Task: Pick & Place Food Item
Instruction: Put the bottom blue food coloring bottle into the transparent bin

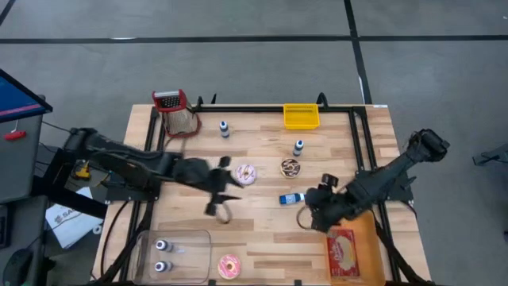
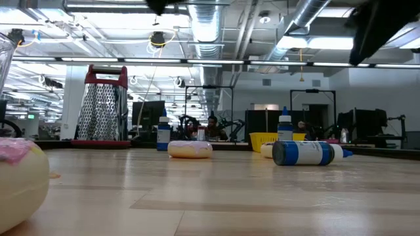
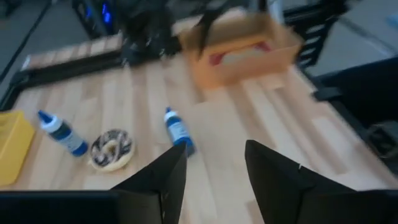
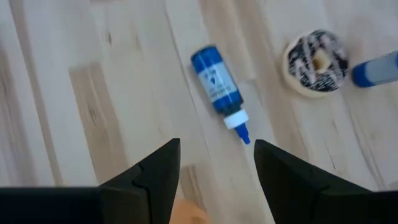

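High view: wooden table point(image 1: 262, 238) with both arms over its middle. The left gripper point(image 1: 219, 199), jaws spread and empty, hangs beside the pink donut point(image 1: 246, 174) near the centre. The right gripper point(image 1: 311, 211), jaws spread and empty, hangs toward the right edge, near the lying blue bottle point(image 1: 290, 198). Likely risk: the right jaws close beside the bottle rather than around it, pushing it across the table
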